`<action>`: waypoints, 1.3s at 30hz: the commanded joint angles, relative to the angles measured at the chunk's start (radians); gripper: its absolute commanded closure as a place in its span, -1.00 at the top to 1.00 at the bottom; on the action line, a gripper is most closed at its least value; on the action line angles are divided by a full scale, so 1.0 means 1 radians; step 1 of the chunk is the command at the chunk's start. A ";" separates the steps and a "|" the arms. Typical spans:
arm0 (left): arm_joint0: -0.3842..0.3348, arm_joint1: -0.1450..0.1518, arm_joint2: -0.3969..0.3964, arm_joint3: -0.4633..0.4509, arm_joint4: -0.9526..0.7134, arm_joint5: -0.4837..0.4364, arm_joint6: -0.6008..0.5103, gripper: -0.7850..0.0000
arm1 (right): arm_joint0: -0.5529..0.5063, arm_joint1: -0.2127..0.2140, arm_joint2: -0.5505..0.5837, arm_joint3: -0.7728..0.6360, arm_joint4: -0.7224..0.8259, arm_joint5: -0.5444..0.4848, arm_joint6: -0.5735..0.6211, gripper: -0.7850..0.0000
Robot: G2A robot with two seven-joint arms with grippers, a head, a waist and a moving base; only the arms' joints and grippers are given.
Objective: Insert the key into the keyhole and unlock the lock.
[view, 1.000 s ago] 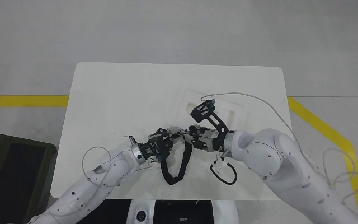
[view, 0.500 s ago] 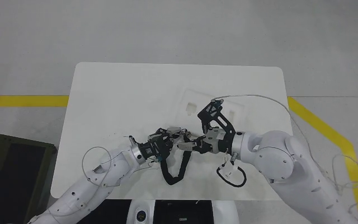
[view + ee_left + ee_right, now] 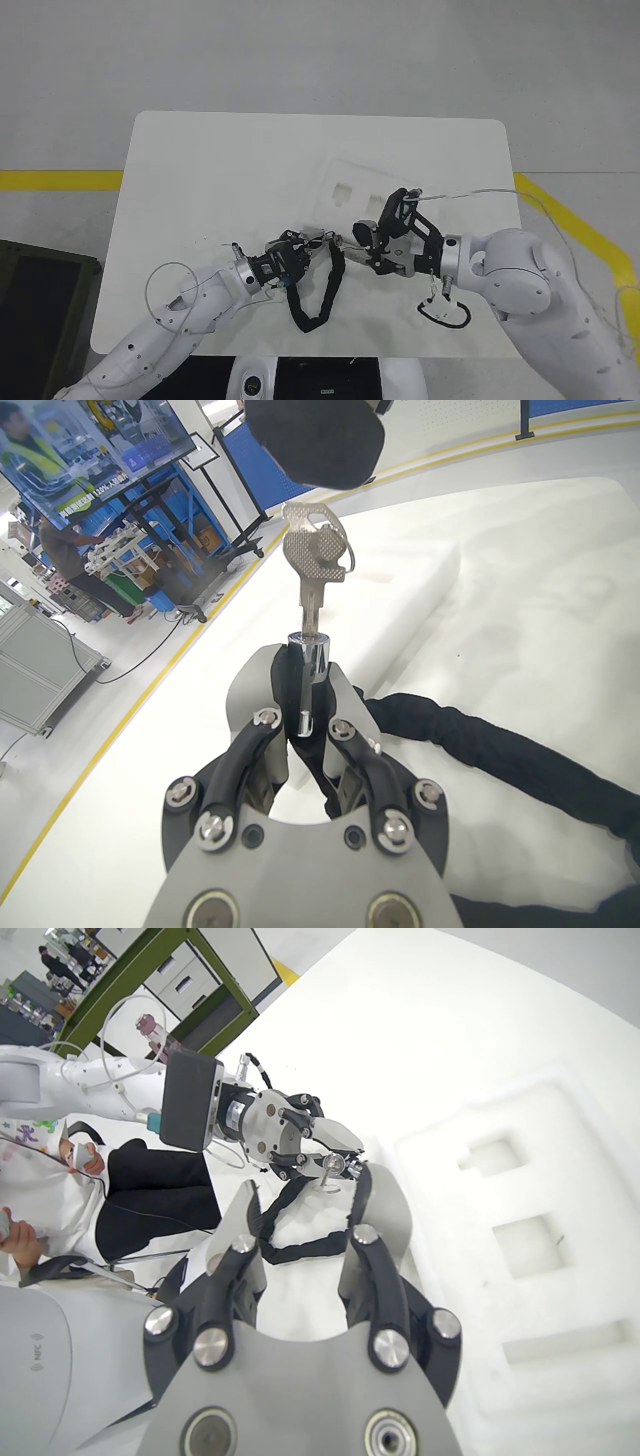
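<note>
"Holding the chrome lock cylinder (image 3: 311,650) clear of the white bench (image 3: 200,180): why does the left tool (image 3: 302,672) do that?"

"So the keyhole end faces out toward the other arm. Its jaws are pressed onto the cylinder's sides. The black fabric-sheathed cable (image 3: 500,760) trails from the cylinder down onto the bench, so the lock hangs steady."

"And the silver flat-headed key (image 3: 314,555)?"

"It stands straight out of the cylinder's keyhole, with a second key (image 3: 300,514) and a thin ring (image 3: 351,555) at its head. A good part of the blade shows outside. I judge it seated, but I cannot tell whether it has been turned."

"The right tool (image 3: 310,1193)?"

"Spread wide, gripping nothing, and facing the cylinder. One dark pad (image 3: 315,440) sits just beyond the key's head; I cannot tell whether it touches. The white foam tray with square cut-outs (image 3: 525,1238) lies on the far side of the cylinder from the robot."

"What differs from a second ago?"

"Then the right tool was right at the key, against the cylinder. Half a second later it had drawn a little off. Now it sits farther from the cylinder, and the whole right arm has swung outward with it. The left tool, cylinder and cable have not shifted. My reading is that the key was let go, perhaps to take a fresh hold for the turn."
</note>
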 commanded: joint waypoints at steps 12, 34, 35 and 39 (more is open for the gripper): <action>0.006 -0.015 -0.017 -0.005 -0.018 -0.063 -0.017 -1.00 | 0.006 -0.001 -0.027 -0.034 -0.169 -0.073 -0.065 -1.00; 0.024 -0.034 -0.051 0.006 -0.005 -0.098 0.004 -1.00 | 0.056 -0.019 -0.097 -0.026 -0.245 -0.012 -0.088 -1.00; 0.026 -0.034 -0.052 0.007 -0.005 -0.100 0.005 -1.00 | 0.053 -0.018 -0.090 -0.029 -0.248 -0.010 -0.089 -1.00; 0.029 -0.038 -0.056 0.008 -0.004 -0.104 0.008 -1.00 | 0.041 -0.016 -0.074 -0.031 -0.251 -0.003 -0.092 -1.00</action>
